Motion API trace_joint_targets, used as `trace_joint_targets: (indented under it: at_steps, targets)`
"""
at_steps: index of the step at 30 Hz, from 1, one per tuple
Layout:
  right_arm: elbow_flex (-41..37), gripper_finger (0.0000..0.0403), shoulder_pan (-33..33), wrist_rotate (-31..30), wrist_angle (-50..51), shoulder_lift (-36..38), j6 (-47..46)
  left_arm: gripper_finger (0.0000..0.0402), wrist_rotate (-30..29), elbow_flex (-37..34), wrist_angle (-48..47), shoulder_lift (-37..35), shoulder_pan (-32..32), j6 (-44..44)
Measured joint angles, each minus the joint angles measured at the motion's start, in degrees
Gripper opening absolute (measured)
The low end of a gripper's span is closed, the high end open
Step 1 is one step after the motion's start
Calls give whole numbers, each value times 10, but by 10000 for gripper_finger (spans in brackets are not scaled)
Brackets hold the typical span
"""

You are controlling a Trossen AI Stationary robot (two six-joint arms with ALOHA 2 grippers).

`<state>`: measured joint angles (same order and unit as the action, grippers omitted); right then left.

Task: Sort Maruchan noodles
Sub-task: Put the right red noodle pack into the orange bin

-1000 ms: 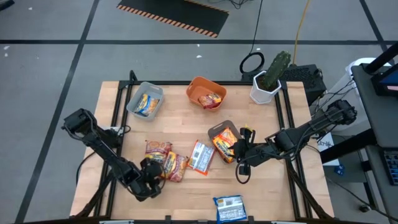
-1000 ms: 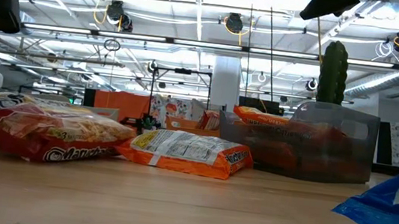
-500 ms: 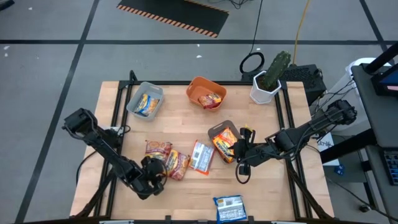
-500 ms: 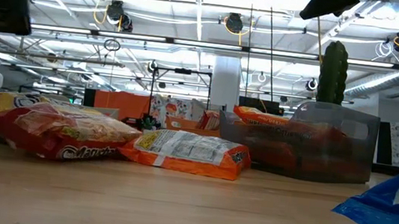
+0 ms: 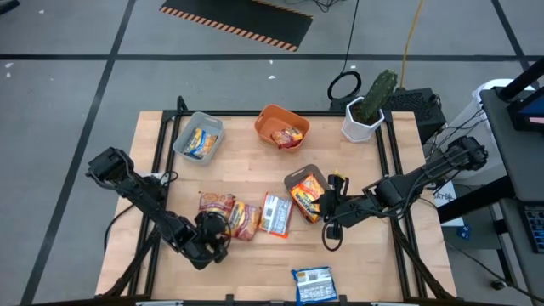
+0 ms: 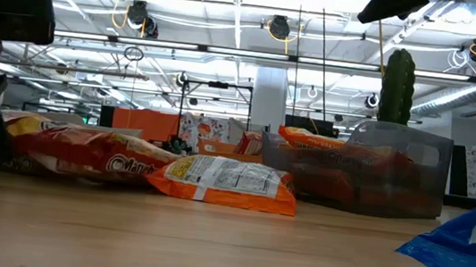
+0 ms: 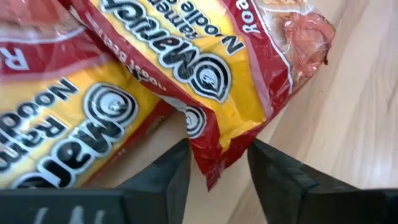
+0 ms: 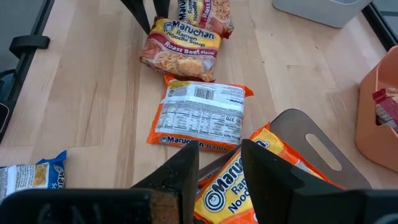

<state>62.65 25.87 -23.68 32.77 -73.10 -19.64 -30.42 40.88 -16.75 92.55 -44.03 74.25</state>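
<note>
Red crinkly packet (image 7: pixel 205 81) lies corner-first between your left gripper (image 7: pixel 217 171)'s narrowly parted fingers, long axis running away.

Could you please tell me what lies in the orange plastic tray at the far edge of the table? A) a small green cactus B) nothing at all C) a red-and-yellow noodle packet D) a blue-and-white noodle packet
C: the high view shows a red-and-yellow crinkly noodle packet lying inside the orange plastic tray, while the blue-and-white packet lies on the table's near edge.
</note>
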Motion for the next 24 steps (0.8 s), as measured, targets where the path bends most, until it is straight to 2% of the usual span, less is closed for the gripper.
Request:
trace_joint_targets:
  at_steps: [5, 16, 19, 24]
  targets:
    - [0, 116, 0, 0, 0, 0, -1, 194, -26, 0, 1, 0, 12, 0]
    - [0, 116, 0, 0, 0, 0, -2, 191, -33, 0, 5, 0, 38, -29]
    - [0, 116, 0, 0, 0, 0, -2, 164, -48, 0, 5, 1, 43, -46]
    - [0, 116, 0, 0, 0, 0, -2, 84, -48, 0, 9, 13, 49, -77]
